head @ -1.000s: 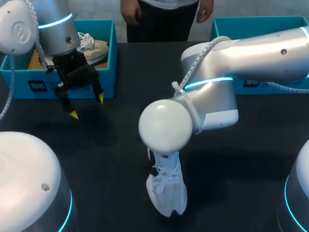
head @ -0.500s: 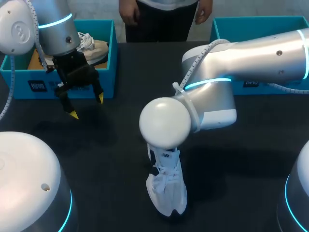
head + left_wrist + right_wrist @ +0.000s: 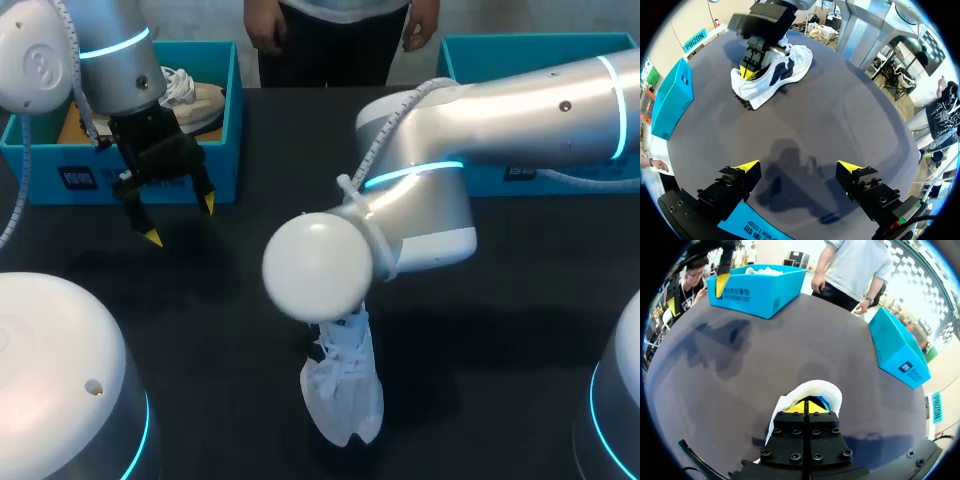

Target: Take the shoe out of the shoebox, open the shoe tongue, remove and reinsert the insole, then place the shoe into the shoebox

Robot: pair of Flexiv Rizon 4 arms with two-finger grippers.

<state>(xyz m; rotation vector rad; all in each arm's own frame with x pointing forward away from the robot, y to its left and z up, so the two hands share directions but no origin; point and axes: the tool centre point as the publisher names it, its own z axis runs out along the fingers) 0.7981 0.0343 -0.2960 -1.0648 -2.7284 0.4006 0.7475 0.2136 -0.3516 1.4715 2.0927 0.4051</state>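
A white and navy shoe [image 3: 345,390] stands upright on the black table, toe toward the front edge. My right arm reaches over it and hides its heel in the head view. In the right wrist view my right gripper [image 3: 807,406] is shut, its yellow tips down inside the shoe's opening, just behind the white heel collar [image 3: 812,388]. Whether anything is pinched between the tips is hidden. The left wrist view shows that gripper [image 3: 747,73] sunk into the shoe [image 3: 775,75]. My left gripper [image 3: 180,221] hangs open and empty in front of the left blue shoebox [image 3: 215,150].
The left shoebox holds another pale shoe [image 3: 195,98]. A second blue box [image 3: 540,60] [image 3: 897,352] stands at the back right, also visible beyond my right gripper. Bare black tabletop [image 3: 830,115] lies between my left gripper and the shoe.
My right arm has swung a little to the left, and the shoe has shifted slightly left with it. The left arm has not moved.
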